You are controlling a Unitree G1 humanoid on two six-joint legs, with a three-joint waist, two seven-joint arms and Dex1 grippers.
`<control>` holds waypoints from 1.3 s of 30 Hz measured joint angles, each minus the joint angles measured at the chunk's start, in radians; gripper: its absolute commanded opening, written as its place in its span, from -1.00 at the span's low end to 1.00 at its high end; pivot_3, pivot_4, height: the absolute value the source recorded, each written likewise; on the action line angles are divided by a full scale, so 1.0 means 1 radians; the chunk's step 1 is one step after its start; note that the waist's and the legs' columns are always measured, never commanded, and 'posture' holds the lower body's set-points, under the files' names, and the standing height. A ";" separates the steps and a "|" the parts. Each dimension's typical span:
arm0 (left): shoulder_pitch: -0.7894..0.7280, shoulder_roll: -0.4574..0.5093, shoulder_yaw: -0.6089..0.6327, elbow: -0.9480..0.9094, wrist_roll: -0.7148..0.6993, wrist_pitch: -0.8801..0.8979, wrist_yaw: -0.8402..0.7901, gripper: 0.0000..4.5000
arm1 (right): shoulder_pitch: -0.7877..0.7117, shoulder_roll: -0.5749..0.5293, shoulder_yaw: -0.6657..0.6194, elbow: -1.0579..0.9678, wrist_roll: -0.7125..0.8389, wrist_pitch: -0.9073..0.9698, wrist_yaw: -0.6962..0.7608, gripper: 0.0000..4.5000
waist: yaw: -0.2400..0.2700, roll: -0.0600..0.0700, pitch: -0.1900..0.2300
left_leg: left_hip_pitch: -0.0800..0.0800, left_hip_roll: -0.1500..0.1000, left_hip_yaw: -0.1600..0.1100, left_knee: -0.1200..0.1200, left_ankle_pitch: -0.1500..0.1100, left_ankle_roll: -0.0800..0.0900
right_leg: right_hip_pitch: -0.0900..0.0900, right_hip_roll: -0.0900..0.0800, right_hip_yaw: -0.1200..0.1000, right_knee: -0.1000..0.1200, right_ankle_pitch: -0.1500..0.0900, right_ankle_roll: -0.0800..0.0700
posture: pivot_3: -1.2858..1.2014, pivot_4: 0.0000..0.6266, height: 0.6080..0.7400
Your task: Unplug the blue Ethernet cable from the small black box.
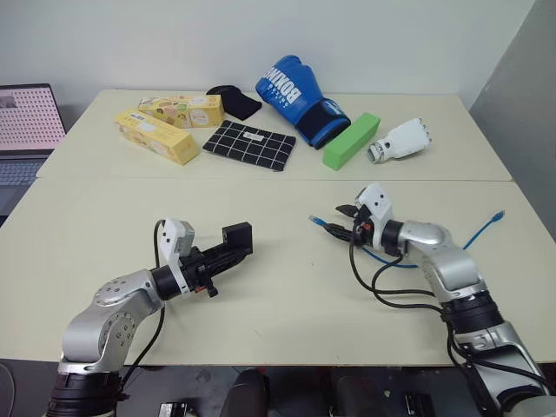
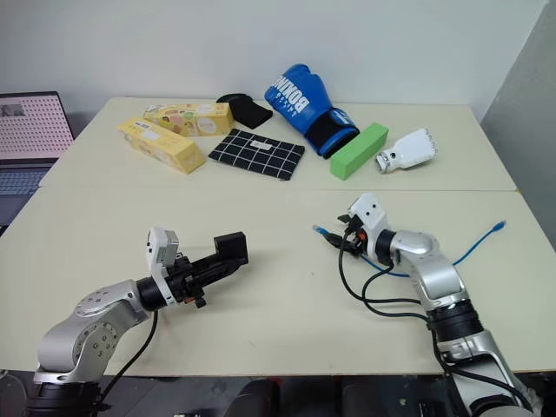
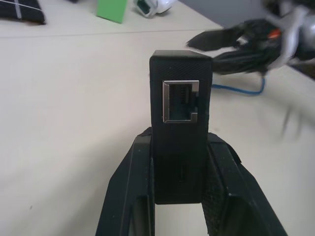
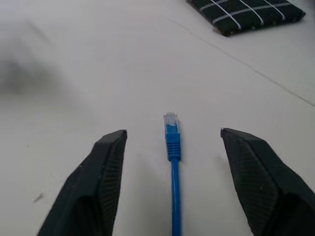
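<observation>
the left gripper (image 3: 179, 196) is clamped on the small black box (image 3: 180, 123), held above the surface (image 1: 278, 287) well back from its front edge, socket empty; the right gripper (image 4: 172, 142) stands wide apart; the blue ethernet cable (image 4: 173, 167) lies between its fingers, trailing toward the right edge.

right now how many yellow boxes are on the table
2, both at the far left of the table. One yellow box lies nearer the front beside the black checked cloth; the other yellow box sits just behind it. None looks hidden.
</observation>
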 measured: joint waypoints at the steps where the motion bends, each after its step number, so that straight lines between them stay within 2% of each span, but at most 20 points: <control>1: -0.003 -0.022 0.008 0.032 0.049 -0.070 0.036 -0.64 | -0.002 -0.012 0.004 -0.056 0.021 0.016 0.036 0.46 | -0.001 0.000 0.000 | 0.000 0.000 0.000 0.000 0.000 0.000 | 0.000 0.000 0.000 0.000 0.000 0.000 | 0.03 -0.52 1.00; 4: -0.025 -0.067 0.030 0.140 0.167 -0.247 0.138 -0.64 | -0.030 -0.002 0.037 -0.143 0.040 0.044 0.071 0.46 | -0.003 0.000 0.000 | 0.001 0.000 0.000 0.000 0.000 0.000 | 0.000 0.001 -0.001 0.001 0.000 0.000 | 0.03 -0.52 1.00; 8: -0.069 -0.118 0.080 0.317 0.286 -0.474 0.284 -0.64 | -0.079 0.078 0.101 -0.156 0.026 0.085 0.049 0.46 | -0.002 0.000 0.000 | 0.000 -0.001 0.000 0.001 0.000 0.000 | -0.001 0.000 -0.001 0.002 0.000 0.000 | 0.03 -0.52 1.00; 12: -0.105 -0.144 0.124 0.468 0.320 -0.601 0.373 -0.64 | -0.125 0.129 0.151 -0.136 -0.006 0.087 0.030 0.46 | 0.001 -0.001 -0.001 | -0.001 -0.001 -0.001 0.001 0.000 0.000 | -0.001 -0.001 -0.001 0.001 0.000 0.000 | 0.03 -0.52 1.00; 17: -0.130 -0.170 0.141 0.589 0.322 -0.682 0.398 -0.64 | -0.140 0.155 0.191 -0.126 -0.027 0.085 0.030 0.46 | 0.003 -0.002 -0.001 | -0.002 -0.001 -0.001 0.002 0.000 0.000 | -0.001 -0.002 -0.002 0.002 0.000 0.000 | 0.03 -0.52 1.00; 18: -0.133 -0.172 0.144 0.598 0.318 -0.687 0.397 -0.49 | -0.140 0.154 0.192 -0.126 -0.028 0.085 0.031 0.48 | 0.003 -0.002 -0.001 | -0.002 -0.001 -0.001 0.002 0.000 0.000 | -0.001 -0.002 -0.002 0.002 0.000 0.000 | 0.03 -0.52 1.00; 19: -0.135 -0.174 0.146 0.603 0.314 -0.689 0.397 -0.33 | -0.140 0.152 0.192 -0.126 -0.028 0.085 0.031 0.48 | 0.003 -0.002 -0.001 | -0.002 -0.001 -0.001 0.002 0.000 0.000 | -0.001 -0.002 -0.002 0.002 0.000 0.000 | 0.03 -0.52 1.00; 25: -0.110 -0.181 0.166 0.582 0.269 -0.672 0.382 0.22 | -0.139 0.144 0.193 -0.126 -0.033 0.085 0.035 0.48 | -0.001 -0.002 -0.001 | -0.001 -0.001 -0.001 0.001 0.000 0.000 | -0.001 -0.002 -0.002 0.003 0.000 0.000 | 0.03 -0.52 1.00; 29: -0.051 -0.179 0.164 0.499 0.264 -0.624 0.384 0.60 | -0.136 0.142 0.193 -0.126 -0.034 0.085 0.033 0.48 | -0.005 -0.002 -0.001 | 0.000 -0.001 -0.001 0.001 0.000 0.000 | -0.001 -0.002 0.000 0.002 0.000 0.000 | 0.03 -0.52 1.00; 33: 0.078 -0.166 0.155 0.320 0.253 -0.497 0.391 0.60 | -0.118 0.143 0.192 -0.140 -0.034 0.093 0.021 0.48 | -0.008 -0.002 -0.001 | 0.000 0.000 -0.003 0.001 0.000 0.000 | -0.001 -0.002 0.000 0.003 0.000 0.000 | 0.03 -0.52 1.00; 39: 0.250 -0.060 0.144 0.038 0.231 -0.218 0.392 0.60 | -0.016 0.121 0.158 -0.192 -0.022 0.145 -0.023 0.48 | -0.005 -0.002 -0.002 | 0.000 0.000 -0.004 0.001 0.000 0.000 | -0.001 -0.001 0.000 0.003 0.000 0.000 | 0.03 -0.52 1.00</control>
